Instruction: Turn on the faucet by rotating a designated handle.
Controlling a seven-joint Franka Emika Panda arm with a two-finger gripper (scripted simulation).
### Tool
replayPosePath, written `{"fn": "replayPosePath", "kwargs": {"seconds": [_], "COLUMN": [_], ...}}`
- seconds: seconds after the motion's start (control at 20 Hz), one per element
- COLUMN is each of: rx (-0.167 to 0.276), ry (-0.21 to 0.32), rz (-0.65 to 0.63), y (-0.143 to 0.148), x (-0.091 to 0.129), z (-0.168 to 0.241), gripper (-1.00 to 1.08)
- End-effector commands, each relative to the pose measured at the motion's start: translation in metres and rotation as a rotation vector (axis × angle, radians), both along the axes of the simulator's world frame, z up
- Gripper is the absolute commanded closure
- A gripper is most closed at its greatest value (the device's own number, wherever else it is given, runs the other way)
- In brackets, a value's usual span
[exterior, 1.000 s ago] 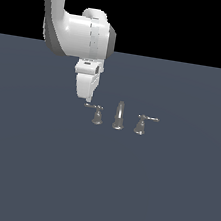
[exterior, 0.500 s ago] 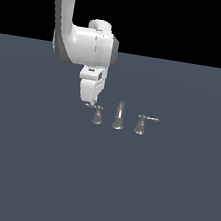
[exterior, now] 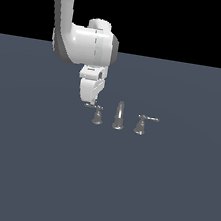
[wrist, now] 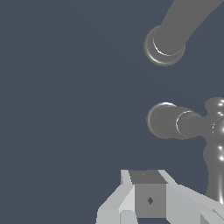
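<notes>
Near the middle of the dark surface (exterior: 32, 171), in the exterior view, you see the faucet (exterior: 119, 116); the gripper (exterior: 90, 101) hangs at the lever tip of the handle (exterior: 96, 114). In the wrist view, the handle (wrist: 192, 124) lies beside the fingers (wrist: 148, 199); their spacing cannot be determined.

Dim, flat, shadowless sharp renders
</notes>
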State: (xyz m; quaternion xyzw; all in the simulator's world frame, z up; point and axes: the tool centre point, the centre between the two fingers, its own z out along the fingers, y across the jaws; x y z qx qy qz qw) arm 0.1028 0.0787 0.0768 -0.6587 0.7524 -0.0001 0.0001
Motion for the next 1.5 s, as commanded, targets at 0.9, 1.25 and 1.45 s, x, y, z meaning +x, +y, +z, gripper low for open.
{"fn": "replayPosePath", "kwargs": {"seconds": [0.9, 1.25, 1.45], "rx": [-0.002, -0.001, 0.0], "ry": [-0.005, -0.002, -0.001], "rz": [-0.008, -0.003, -0.001], "y": [0.014, 0.015, 0.015], "x": [-0.04, -0.061, -0.074], "z": [0.0, 0.0, 0.0], "gripper": [1.08, 1.08, 1.08]}}
